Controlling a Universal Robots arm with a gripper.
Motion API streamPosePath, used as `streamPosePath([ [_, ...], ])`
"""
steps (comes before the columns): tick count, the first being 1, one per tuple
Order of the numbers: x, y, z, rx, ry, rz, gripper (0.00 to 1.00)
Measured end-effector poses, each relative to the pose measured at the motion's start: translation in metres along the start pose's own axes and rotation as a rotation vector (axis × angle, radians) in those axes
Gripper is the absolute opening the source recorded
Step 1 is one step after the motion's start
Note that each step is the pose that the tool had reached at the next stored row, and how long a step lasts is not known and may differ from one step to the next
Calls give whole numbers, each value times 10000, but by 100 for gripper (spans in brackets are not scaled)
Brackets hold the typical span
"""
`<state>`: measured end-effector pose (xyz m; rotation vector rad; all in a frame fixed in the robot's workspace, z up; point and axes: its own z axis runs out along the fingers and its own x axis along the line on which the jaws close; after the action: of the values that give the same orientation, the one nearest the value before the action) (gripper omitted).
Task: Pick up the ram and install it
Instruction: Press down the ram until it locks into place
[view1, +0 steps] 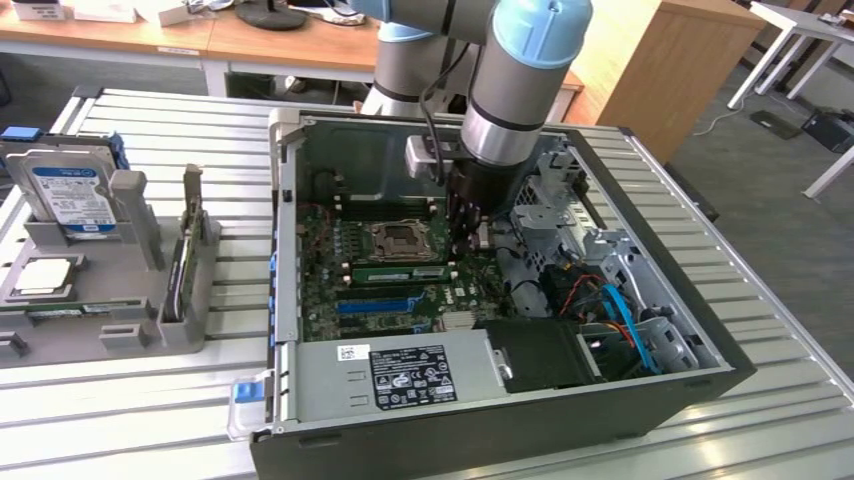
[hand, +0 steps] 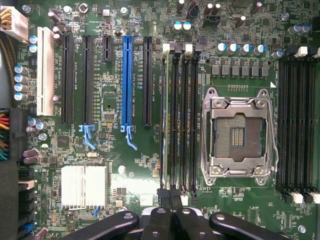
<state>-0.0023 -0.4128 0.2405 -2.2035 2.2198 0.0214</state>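
the arm (view1: 514, 80) reaches down into the open computer case (view1: 667, 300) that lies on its side on the slatted metal table (view1: 774, 400). its gripper (view1: 467, 240) hangs just over the motherboard (view1: 334, 300), close to the empty cpu socket (view1: 398, 240).

in the wrist view the gripper (hand: 172, 217) shows as black linkages with the 2 fingers (hand: 159, 220) pressed together, nothing pinched between them. they sit directly above the near end of a bank of 4 memory slots (hand: 182, 115) beside the cpu socket (hand: 239, 135).

the ram (hand: 165, 115) stands seated edge-on in the slot of that bank furthest from the socket, showing as a thin pale-green line running the slot's full length. the other 3 slots of the bank look dark and vacant. the ram's near end lies just beside the closed fingertips; whether they touch it cannot be told. in the exterior view a green strip (view1: 398, 271) lies along the board just next to the socket, close by the gripper's tip.

a blue expansion slot (hand: 126, 82) runs parallel to the ram, and a ribbed silver heatsink (hand: 84, 186) sits near the gripper. on the exterior view's left, a grey parts rack (view1: 94, 300) holds a hard drive (view1: 74, 200) with a blue label, well apart from the gripper.
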Motion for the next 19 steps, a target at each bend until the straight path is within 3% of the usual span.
streamPosePath([
  [19, 1, 0, 53, 0, 0, 0, 10],
])
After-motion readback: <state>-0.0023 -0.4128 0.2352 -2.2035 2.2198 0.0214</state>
